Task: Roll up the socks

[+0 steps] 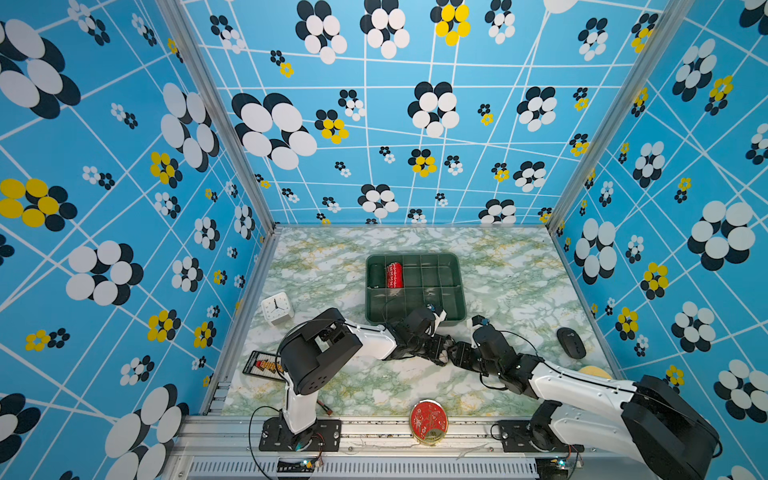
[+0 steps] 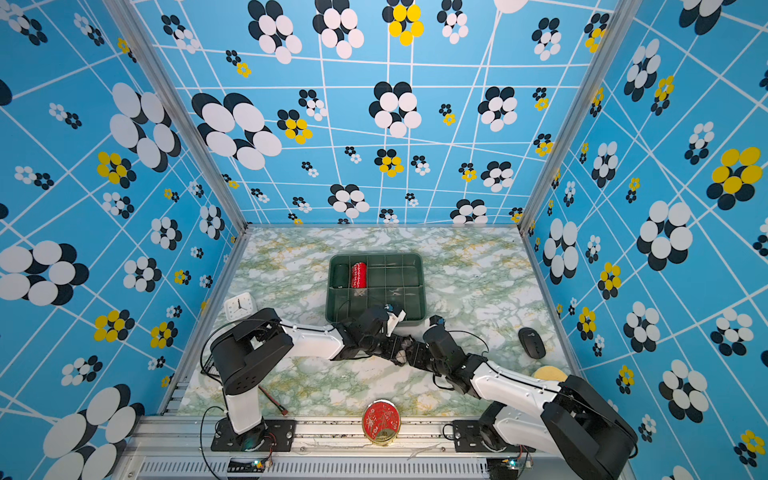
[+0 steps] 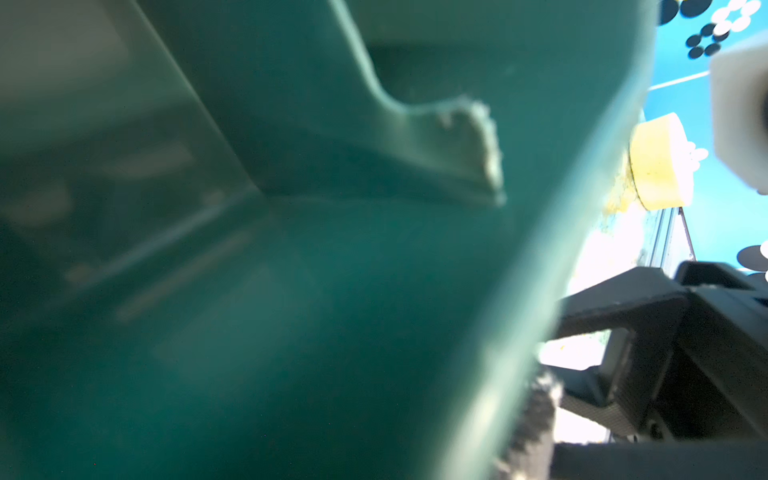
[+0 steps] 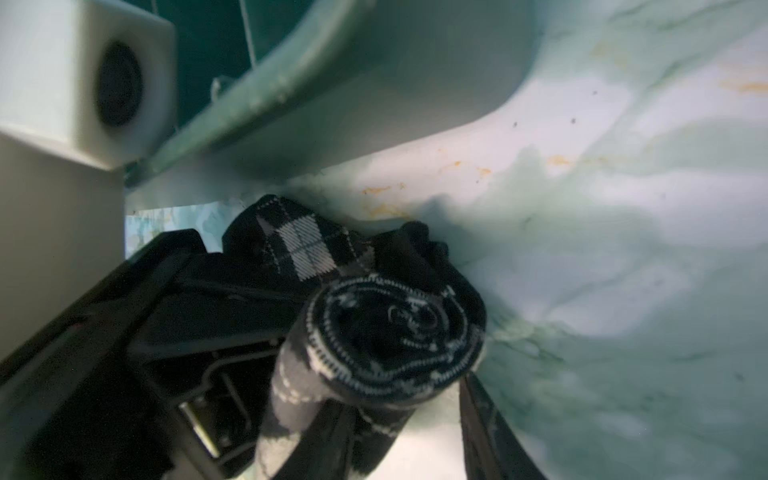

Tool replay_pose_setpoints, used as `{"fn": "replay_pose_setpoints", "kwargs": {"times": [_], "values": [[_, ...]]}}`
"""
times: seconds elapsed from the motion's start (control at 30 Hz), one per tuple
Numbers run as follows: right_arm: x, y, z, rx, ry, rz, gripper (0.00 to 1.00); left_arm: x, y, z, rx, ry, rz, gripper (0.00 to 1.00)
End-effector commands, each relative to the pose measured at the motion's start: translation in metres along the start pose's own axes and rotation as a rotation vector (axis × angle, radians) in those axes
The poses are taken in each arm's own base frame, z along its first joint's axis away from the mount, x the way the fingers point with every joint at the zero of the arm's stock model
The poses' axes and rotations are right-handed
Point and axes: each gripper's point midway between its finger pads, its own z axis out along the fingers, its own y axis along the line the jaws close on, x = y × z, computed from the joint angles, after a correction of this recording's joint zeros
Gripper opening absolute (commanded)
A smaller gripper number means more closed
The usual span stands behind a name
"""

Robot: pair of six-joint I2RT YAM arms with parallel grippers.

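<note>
- Socks (image 4: 395,332): black with a grey and white argyle pattern, wound into a tight roll whose spiral end faces the right wrist view; one loose argyle fold stands out from the side of the roll; located just in front of the near rim of the tray, between the two end effectors, outside every compartment; whether the roll rests on the tabletop cannot be told
- Right end effector (image 1: 456,354): jaws part-way apart, one finger on each side of the roll, gripping it
- Left end effector (image 1: 441,352): closed, its tip against the loose fold; whether fabric is pinched cannot be told
- Tray (image 1: 415,255): dark green, divided into compartments, in the middle of the tabletop (image 1: 332,270), which is green-veined marble print
- Dark green roll (image 1: 377,275): far-left compartment of the tray
- Red roll with white zigzag marks (image 1: 394,275): compartment just beside the dark green roll
- White square clock (image 1: 276,308): left of the tray, well apart from the socks
- Black computer mouse (image 1: 570,343): right side of the tabletop
- Round red tin (image 1: 429,421): front edge, between the arm bases
- Yellow round object (image 1: 594,372): behind the right arm, partly hidden
</note>
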Motion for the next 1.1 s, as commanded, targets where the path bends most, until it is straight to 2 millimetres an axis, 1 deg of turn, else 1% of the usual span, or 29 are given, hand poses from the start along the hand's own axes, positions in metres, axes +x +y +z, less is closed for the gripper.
{"fn": "replay_pose_setpoints", "kwargs": {"times": [0.0,0.1,0.3,0.5,0.67,0.83,1.07], "values": [[0.004,0.010,-0.005,-0.012,0.041,-0.057,0.43,0.121,-0.035,0.008,0.116,0.433,-0.140,0.00],[0.003,0.009,-0.011,-0.012,0.026,-0.064,0.43,0.122,-0.041,0.006,0.109,0.426,-0.129,0.00],[-0.002,0.013,-0.019,-0.039,-0.013,-0.075,0.43,0.114,-0.047,0.007,0.099,0.423,-0.099,0.00],[-0.006,0.024,-0.014,-0.061,-0.002,-0.091,0.44,0.099,-0.060,0.010,0.101,0.423,-0.056,0.00],[-0.012,0.036,-0.005,-0.074,0.008,-0.106,0.44,0.086,-0.066,0.006,0.076,0.411,-0.010,0.00],[-0.018,0.045,0.001,-0.094,0.000,-0.104,0.44,0.081,-0.070,0.004,0.071,0.403,-0.002,0.00],[-0.024,0.054,0.000,-0.114,-0.012,-0.117,0.44,0.075,-0.072,0.000,0.021,0.376,0.024,0.00]]}}
